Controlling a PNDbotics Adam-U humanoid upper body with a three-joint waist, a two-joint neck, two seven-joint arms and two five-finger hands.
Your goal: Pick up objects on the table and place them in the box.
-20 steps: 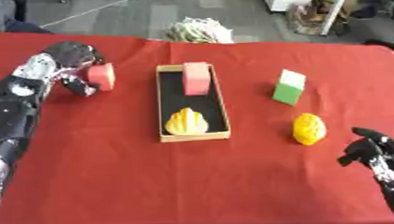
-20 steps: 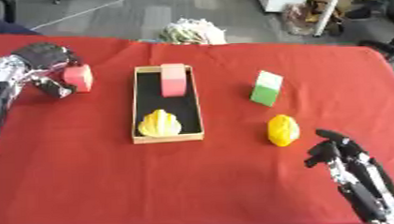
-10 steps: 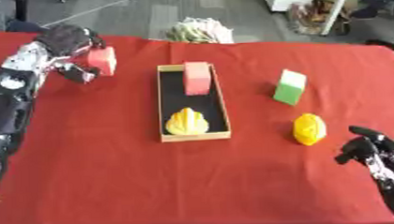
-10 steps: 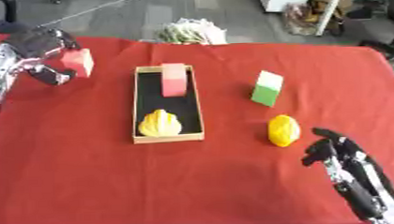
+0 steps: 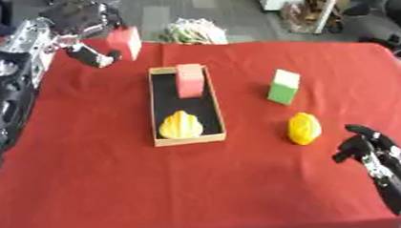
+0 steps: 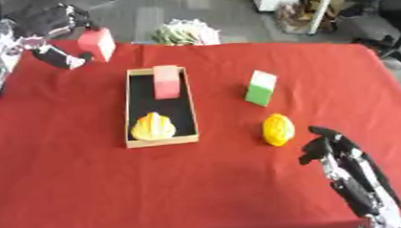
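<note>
My left hand [image 5: 77,25] is raised above the table's far left, shut on a red block [image 5: 124,42]. To its right on the red table lies the shallow wooden box [image 5: 158,107] with a black floor. In it stand a pink-red block [image 5: 190,80] at the far end and a yellow croissant at the near end. A green and white block [image 5: 283,86] and a yellow fruit [image 5: 304,128] rest on the cloth right of the box. My right hand [image 5: 372,148] hovers open near the lower right corner, fingers up.
A pale crumpled bundle [image 5: 193,32] lies just past the table's far edge [image 5: 260,42]. Beyond it are grey floor and boxes at a white cabinet [image 5: 317,8]. Bare red cloth [image 5: 98,186] spreads in front of the box.
My left hand has lifted the red block off the table and carried it up and to the right, toward the box. My right hand has stayed put.
</note>
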